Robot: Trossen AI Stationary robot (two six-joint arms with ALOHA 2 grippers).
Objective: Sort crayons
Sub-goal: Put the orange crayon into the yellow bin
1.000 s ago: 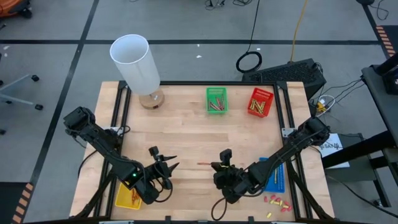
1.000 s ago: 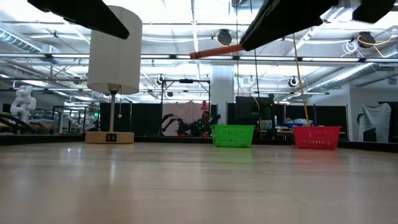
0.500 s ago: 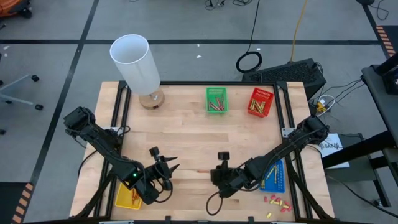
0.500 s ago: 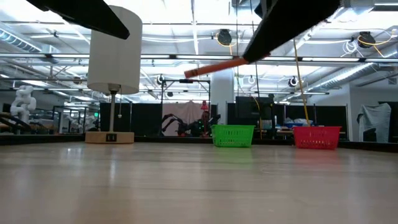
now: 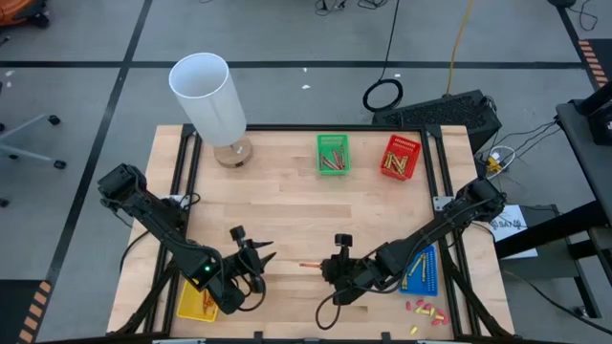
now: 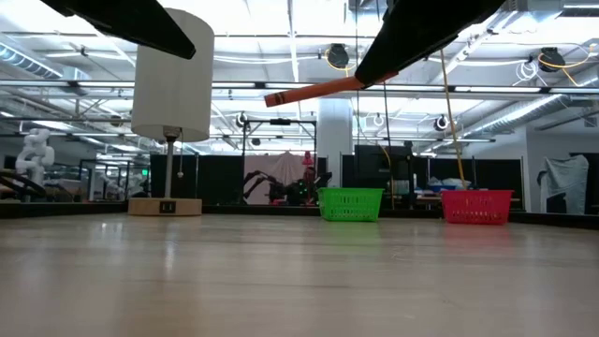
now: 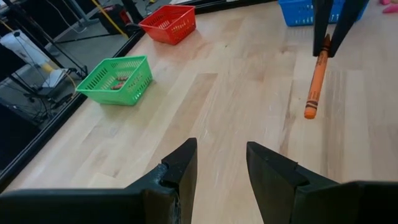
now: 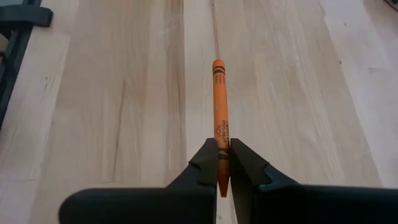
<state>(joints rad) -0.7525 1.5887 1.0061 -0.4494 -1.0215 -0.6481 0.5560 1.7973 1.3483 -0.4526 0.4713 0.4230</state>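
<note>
My right gripper hovers above the table's near middle, shut on an orange crayon, which also shows in the low view and in the left wrist view. To its left my left gripper hangs open with nothing between its fingers. More crayons lie in the green basket, the red basket, the blue basket and the yellow basket. My right gripper pinches the orange crayon between its two fingers close to one end. The crayon runs on along the fingers, and most of its length sticks out ahead of them toward the table's left. It slants a little downward, clear of the table.
A tall white cylinder on a round wooden base stands at the far left. Small red and yellow bits lie at the near right corner. Bare wood spreads between the grippers and the far baskets.
My right gripper has rolled at the wrist while staying over nearly the same spot. The orange crayon has swung with it: its free end has dipped a little and now reaches farther toward the table's left. The grip has stayed shut.
</note>
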